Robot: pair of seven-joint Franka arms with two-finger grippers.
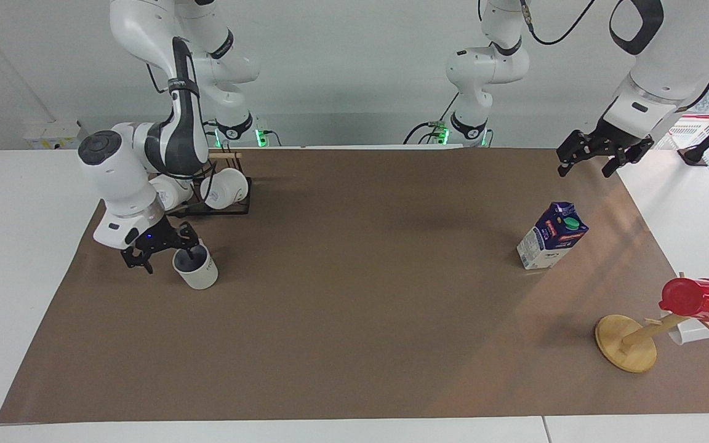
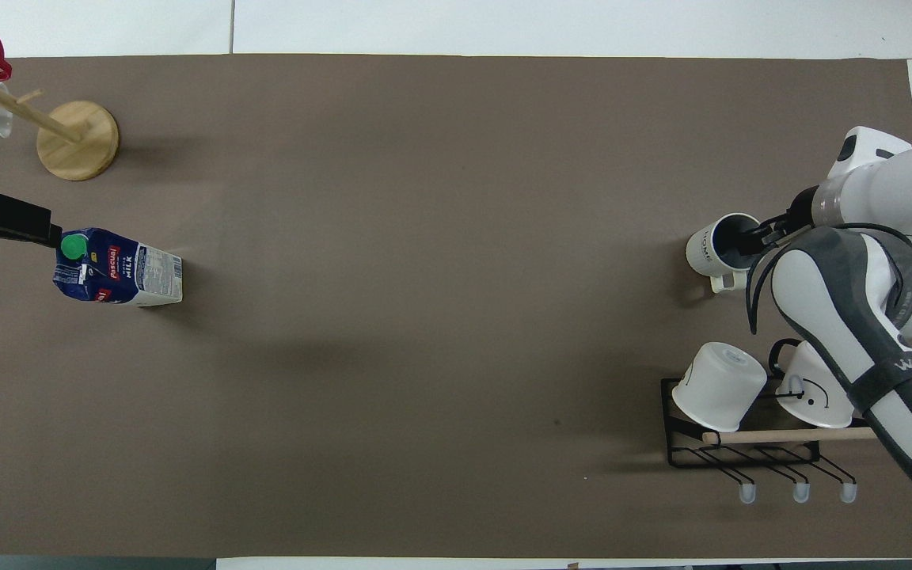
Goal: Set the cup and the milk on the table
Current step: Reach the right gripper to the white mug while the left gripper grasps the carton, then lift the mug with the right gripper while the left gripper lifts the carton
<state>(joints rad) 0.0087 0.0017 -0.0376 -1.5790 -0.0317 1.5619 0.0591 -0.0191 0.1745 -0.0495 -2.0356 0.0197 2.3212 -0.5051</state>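
Brown-papered table (image 1: 354,344): right gripper (image 1: 160,252) spread astride cup (image 1: 196,271) rim (one finger hidden inside); left gripper (image 1: 594,154) splayed, waiting.

open brown paper (image 1: 354,307) mid-table – mug rack (image 1: 210,206) crowds cup (image 1: 196,269)

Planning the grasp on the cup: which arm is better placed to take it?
Right. The right gripper is open at the cup, one finger inside its rim; the left gripper hovers open over the table's other end.
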